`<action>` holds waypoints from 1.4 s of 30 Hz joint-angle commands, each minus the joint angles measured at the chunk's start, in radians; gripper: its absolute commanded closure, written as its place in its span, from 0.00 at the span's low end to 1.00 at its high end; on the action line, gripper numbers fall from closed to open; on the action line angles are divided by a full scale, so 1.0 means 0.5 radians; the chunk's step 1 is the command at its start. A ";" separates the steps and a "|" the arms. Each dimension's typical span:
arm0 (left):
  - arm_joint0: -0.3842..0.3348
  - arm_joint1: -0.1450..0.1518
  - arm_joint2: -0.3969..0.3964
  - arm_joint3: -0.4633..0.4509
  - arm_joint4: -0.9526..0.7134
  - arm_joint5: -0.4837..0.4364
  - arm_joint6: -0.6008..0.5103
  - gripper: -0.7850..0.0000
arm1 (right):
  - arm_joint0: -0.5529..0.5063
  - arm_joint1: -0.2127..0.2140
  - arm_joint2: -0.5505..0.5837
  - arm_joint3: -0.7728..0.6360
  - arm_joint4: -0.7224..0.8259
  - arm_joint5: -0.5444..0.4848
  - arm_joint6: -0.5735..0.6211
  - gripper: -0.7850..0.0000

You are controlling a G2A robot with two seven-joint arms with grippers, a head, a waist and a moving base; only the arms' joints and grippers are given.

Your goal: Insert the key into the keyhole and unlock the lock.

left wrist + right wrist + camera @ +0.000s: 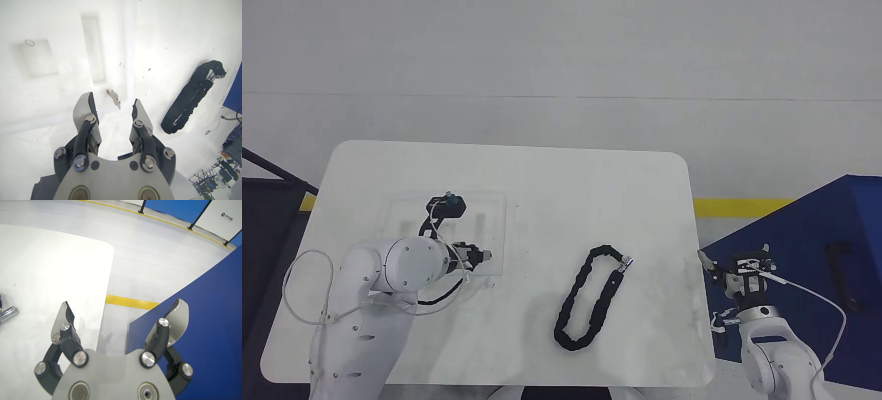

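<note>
The key was seen lying flat on the white foam tray, just ahead of the left claw, which was half open with nothing in it. The black chain lock was seen on the counter, well off to that claw's side. The right claw was held wide open, over the counter's edge.

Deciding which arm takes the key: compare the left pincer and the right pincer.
The left pincer hangs over the white foam tray, right by the key; the right pincer hangs at the edge of the table, far from it. The right pincer is spread wider than the left. Both are open and empty.
</note>
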 commanded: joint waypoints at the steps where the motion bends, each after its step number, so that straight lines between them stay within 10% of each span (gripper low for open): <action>1: -0.006 0.001 0.011 0.004 0.000 0.000 0.000 0.56 | 0.000 0.000 0.000 0.000 0.000 0.000 0.000 0.00; 15: -0.044 0.040 0.079 0.043 -0.064 0.000 0.000 0.65 | 0.000 0.000 0.000 0.000 0.000 0.000 0.000 0.00; 32: -0.028 0.074 0.074 0.022 -0.057 0.000 0.000 1.00 | 0.000 0.000 0.000 0.000 0.000 0.000 0.000 0.00; 35: -0.029 0.076 0.068 0.019 -0.061 0.000 0.000 0.55 | 0.000 0.000 0.000 0.000 0.000 0.000 0.000 0.00; 42: -0.025 0.075 0.050 0.003 -0.056 0.000 0.000 0.56 | 0.000 0.000 0.000 0.000 0.000 0.000 0.000 0.00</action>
